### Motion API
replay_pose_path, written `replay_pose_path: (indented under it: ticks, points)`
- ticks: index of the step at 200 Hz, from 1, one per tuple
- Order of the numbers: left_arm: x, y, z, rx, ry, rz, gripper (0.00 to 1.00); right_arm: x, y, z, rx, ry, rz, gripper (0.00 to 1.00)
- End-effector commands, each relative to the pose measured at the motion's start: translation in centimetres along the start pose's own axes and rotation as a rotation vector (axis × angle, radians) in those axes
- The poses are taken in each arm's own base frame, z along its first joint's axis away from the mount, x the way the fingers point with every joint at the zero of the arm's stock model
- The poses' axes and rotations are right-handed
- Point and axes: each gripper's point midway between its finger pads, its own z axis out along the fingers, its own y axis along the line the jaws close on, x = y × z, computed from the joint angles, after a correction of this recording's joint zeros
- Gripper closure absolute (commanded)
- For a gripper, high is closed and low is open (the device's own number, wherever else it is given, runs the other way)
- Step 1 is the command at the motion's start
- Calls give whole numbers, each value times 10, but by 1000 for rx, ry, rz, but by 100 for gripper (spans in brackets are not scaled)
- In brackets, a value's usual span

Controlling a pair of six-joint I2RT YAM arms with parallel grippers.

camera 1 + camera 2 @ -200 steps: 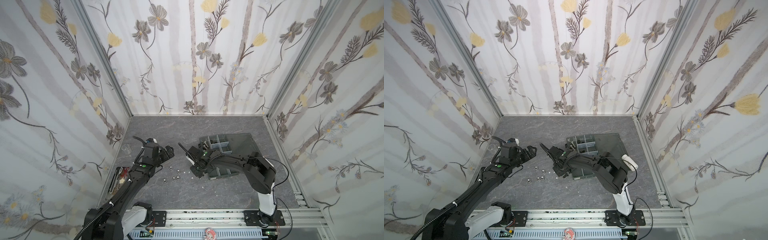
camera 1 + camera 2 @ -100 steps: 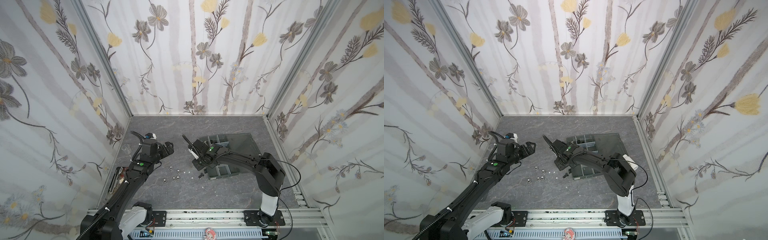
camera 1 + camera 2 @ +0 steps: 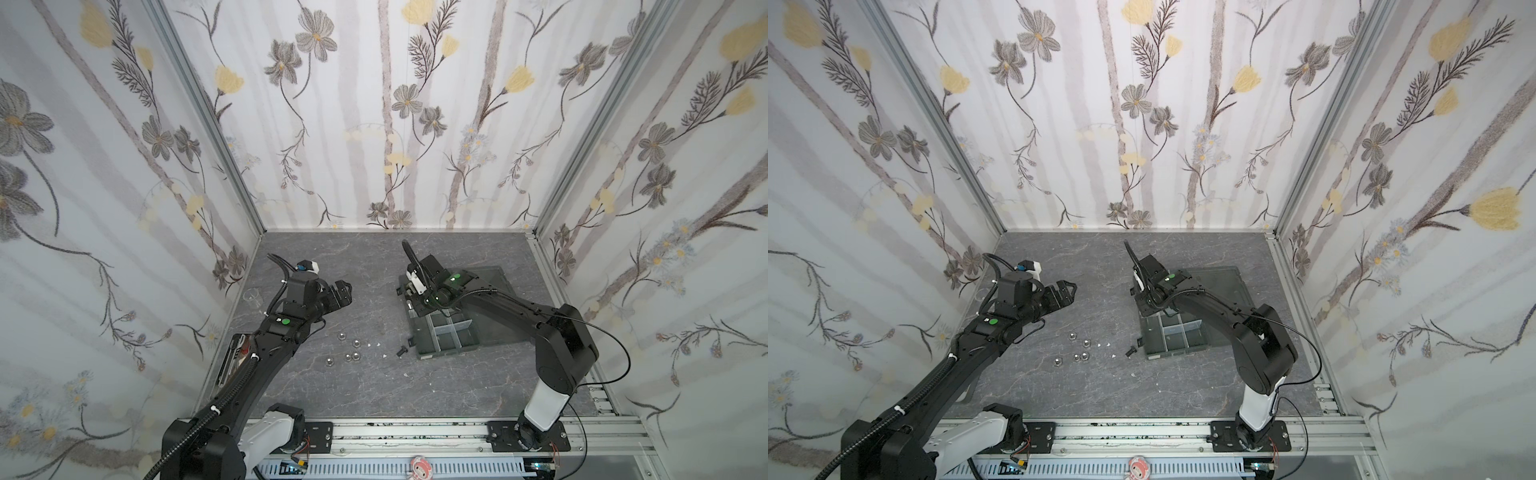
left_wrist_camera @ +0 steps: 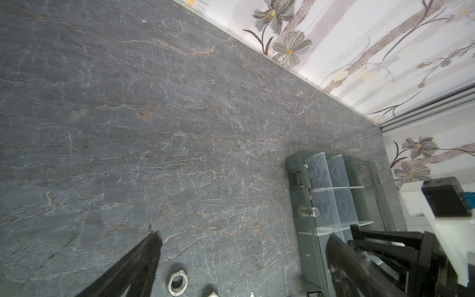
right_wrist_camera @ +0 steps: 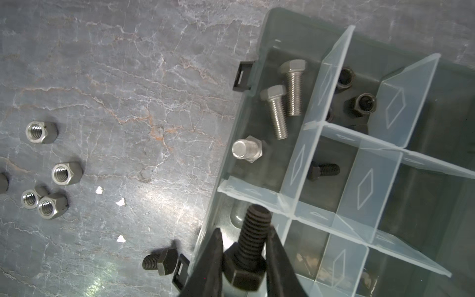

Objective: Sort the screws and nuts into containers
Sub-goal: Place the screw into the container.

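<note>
Right wrist view: over the organizer box [image 5: 303, 33], the right claw [image 5: 245, 231] clamps a black screw [image 5: 253, 239] beside a divider [image 5: 236, 192]; in both top views the left claw [image 3: 343, 291] gapes, well apart. Released here, it could glance into the wrong compartment.

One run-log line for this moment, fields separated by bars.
right gripper: shut on black hex-head bolt above dark grey plastic organizer box | left gripper: open, empty
</note>
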Motion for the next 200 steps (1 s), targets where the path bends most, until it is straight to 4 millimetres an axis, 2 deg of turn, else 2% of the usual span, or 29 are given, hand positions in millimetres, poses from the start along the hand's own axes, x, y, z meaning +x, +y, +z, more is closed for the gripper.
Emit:
replay_pose_path:
  ticks: [1, 56, 97, 137, 150, 200]
  points:
    - [-1, -6, 3, 3, 7, 28, 0, -10, -11, -7, -11, -36, 11, 84]
    - [6, -23, 14, 4, 49, 110, 0, -18, -50, -5, 16, -51, 82, 84]
    - [14, -30, 25, 35, 95, 129, 0, -23, -67, 5, 24, -48, 113, 84]
    - [20, -31, 32, 42, 128, 137, 0, -24, -71, 18, 23, -29, 114, 84]
    - [27, -26, 40, 27, 161, 137, 0, -24, -72, 21, 22, -23, 116, 83]
    - [35, -29, 42, 43, 191, 157, 0, -21, -73, 30, 17, -11, 118, 75]
